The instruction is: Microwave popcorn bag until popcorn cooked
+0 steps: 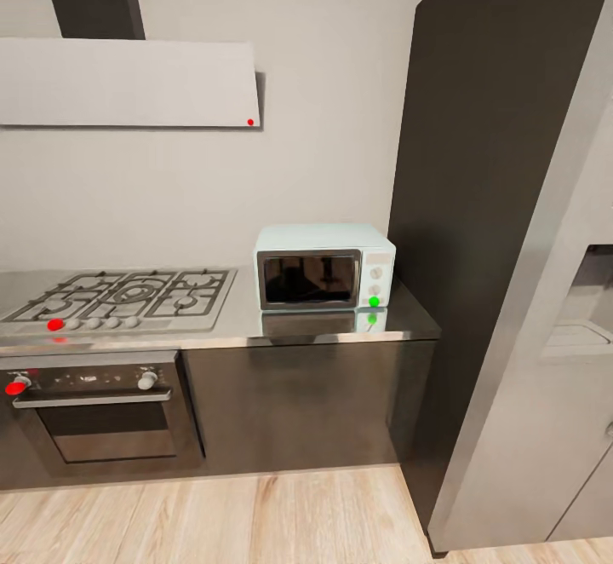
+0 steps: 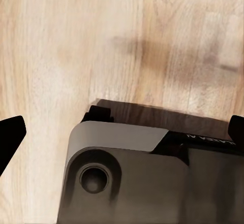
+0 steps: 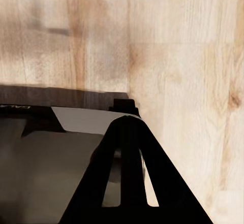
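The microwave (image 1: 323, 267), a pale blue-white box, stands on the dark glossy countertop (image 1: 410, 319) with its dark glass door closed. A green round light (image 1: 374, 301) glows under its two knobs. The popcorn bag is out of view. In the left wrist view my left gripper (image 2: 124, 137) is open, its black fingertips far apart above the wooden floor. In the right wrist view my right gripper (image 3: 129, 127) is shut with nothing in it, its fingers meeting in a black wedge.
A steel gas hob (image 1: 128, 291) lies left of the microwave, with a black built-in oven (image 1: 98, 415) below and a hood (image 1: 128, 83) above. A tall dark cabinet (image 1: 494, 164) and a grey unit (image 1: 545, 394) stand at the right. My grey base (image 2: 152, 183) sits over the wooden floor (image 1: 255, 517).
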